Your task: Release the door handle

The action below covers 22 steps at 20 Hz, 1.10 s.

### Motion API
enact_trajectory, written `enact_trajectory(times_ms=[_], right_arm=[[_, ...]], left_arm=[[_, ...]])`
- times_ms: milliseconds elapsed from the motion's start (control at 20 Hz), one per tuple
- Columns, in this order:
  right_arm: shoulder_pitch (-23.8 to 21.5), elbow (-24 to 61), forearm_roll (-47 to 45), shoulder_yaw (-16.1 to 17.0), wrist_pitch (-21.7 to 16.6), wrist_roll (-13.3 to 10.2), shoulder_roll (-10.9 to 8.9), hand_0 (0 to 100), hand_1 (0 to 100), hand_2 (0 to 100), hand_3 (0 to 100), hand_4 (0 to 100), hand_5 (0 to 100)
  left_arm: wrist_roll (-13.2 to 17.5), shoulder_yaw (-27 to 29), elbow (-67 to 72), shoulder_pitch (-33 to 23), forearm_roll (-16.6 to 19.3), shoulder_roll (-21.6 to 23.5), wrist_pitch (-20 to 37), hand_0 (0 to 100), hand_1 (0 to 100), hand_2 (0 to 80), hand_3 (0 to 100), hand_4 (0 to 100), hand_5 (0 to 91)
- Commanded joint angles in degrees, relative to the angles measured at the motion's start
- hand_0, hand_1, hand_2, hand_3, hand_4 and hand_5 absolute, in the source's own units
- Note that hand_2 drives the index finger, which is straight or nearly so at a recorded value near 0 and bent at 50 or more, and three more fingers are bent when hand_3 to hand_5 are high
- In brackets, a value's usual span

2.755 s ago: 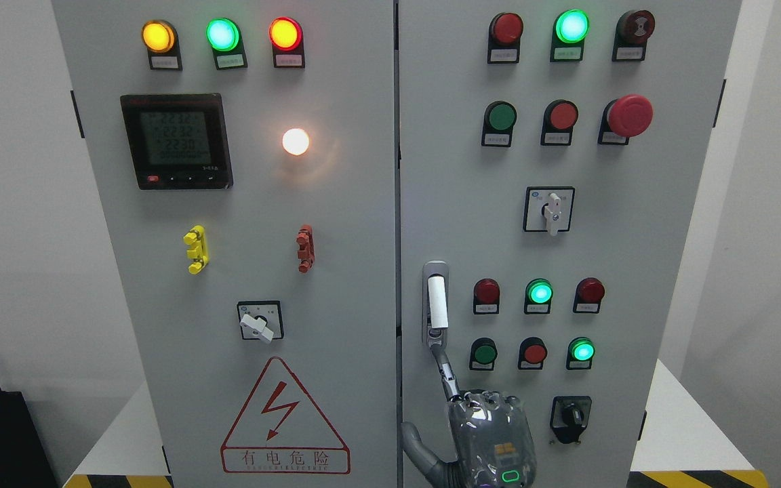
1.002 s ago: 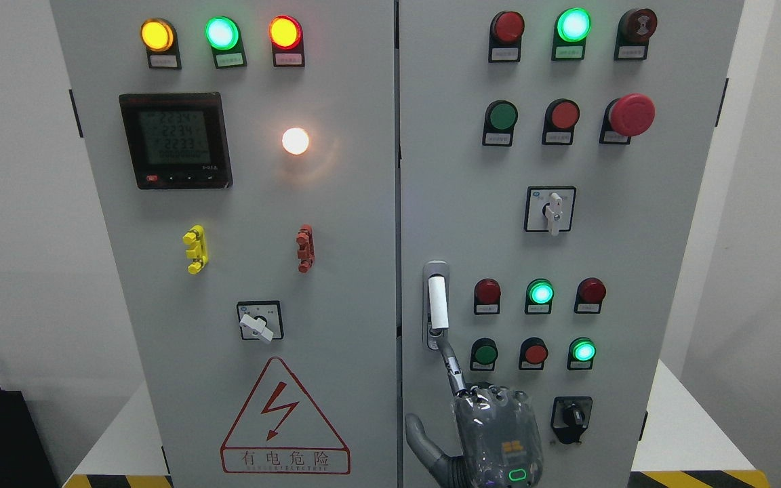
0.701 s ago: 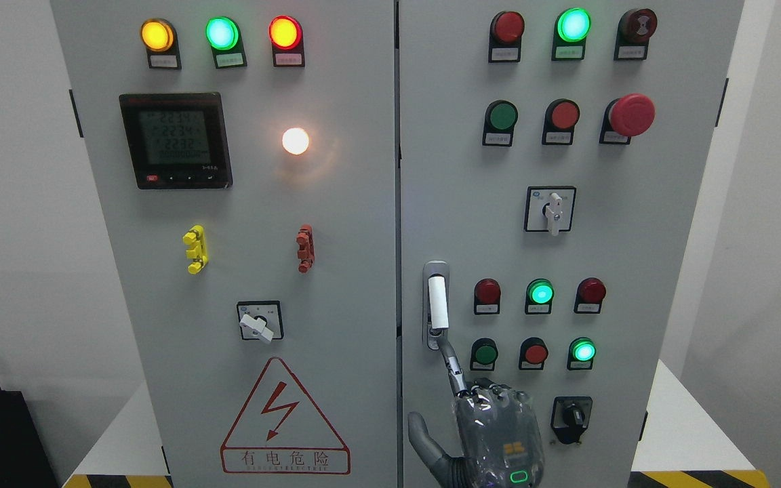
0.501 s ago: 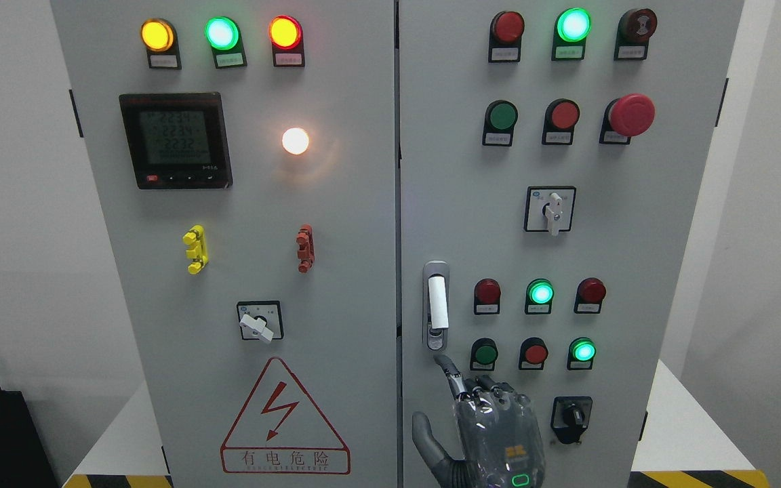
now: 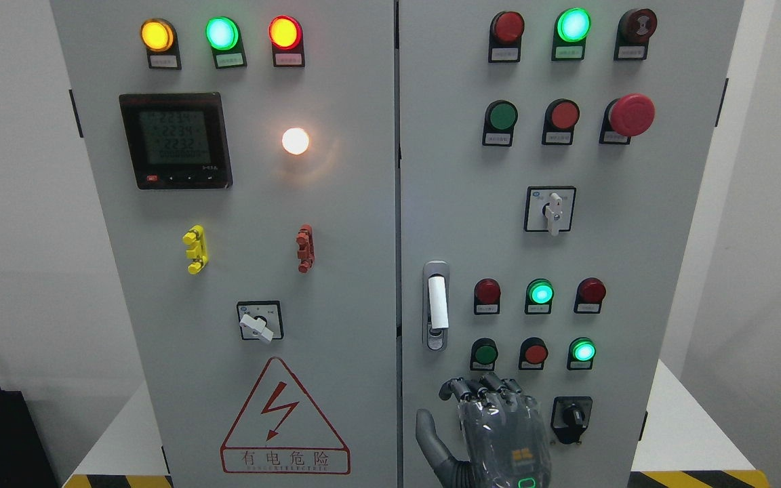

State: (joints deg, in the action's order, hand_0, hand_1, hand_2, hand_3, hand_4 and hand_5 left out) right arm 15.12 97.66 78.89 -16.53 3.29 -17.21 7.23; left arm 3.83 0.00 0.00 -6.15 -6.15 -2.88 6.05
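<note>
Contact with the door handle (image 5: pixel 436 305) is over. The head view is the only one. In it the white lever sits upright in its metal plate near the left edge of the right cabinet door (image 5: pixel 634 224), with its lock (image 5: pixel 436 341) just beneath, and nothing touches it.

The right hand (image 5: pixel 499 430) comes up from the bottom edge, right of the middle, with its back to the camera. Half a second ago its forefinger was stretched up towards the foot of the handle plate, and a little before that its tip lay against the plate. Now that finger has folded down with the others. The fingers (image 5: pixel 482 388) are curled at the knuckles and clasp nothing, and only the thumb stands out to the left. The hand has also sunk lower, so a clear strip of grey door lies between it and the lock.

The handle itself looks the same as before, flush and vertical, and the door seam appears shut. On that showing the release seems done, and what remains is probably to draw the arm clear. The hand is near the black rotary switch (image 5: pixel 571 417) on its right and the green button (image 5: pixel 483 353) above it, so a straight pull back from the panel would be the safest way out. The left arm does not show.
</note>
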Motion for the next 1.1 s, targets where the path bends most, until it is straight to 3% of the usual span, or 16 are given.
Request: enact_trajectory(times_ms=[0, 100, 902, 1052], right_arm=[[-0.01, 2.36, -0.14, 0.09, 0.05, 0.25, 0.06, 54, 26, 100, 100, 90, 95], [0.17, 2.54, -0.14, 0.09, 0.13, 0.60, 0.15, 54, 25, 100, 100, 100, 96], [4.56, 3.68, 0.04, 0.09, 2.15, 5.70, 0.41, 50, 21, 100, 100, 100, 97], [5.44, 2.63, 0.04, 2.20, 2.68, 6.49, 0.41, 50, 20, 100, 100, 100, 97]], left_arm=[[0.04, -0.79, 1.14, 0.00, 0.00, -0.02, 0.02, 12, 39, 0.0, 0, 0, 0.0], [0.04, -0.79, 1.14, 0.00, 0.00, -0.02, 0.02, 12, 39, 0.0, 0, 0, 0.0], [0.04, -0.79, 1.14, 0.00, 0.00, -0.02, 0.02, 12, 39, 0.0, 0, 0, 0.0], [0.04, -0.79, 1.14, 0.00, 0.00, -0.02, 0.02, 12, 39, 0.0, 0, 0, 0.0]])
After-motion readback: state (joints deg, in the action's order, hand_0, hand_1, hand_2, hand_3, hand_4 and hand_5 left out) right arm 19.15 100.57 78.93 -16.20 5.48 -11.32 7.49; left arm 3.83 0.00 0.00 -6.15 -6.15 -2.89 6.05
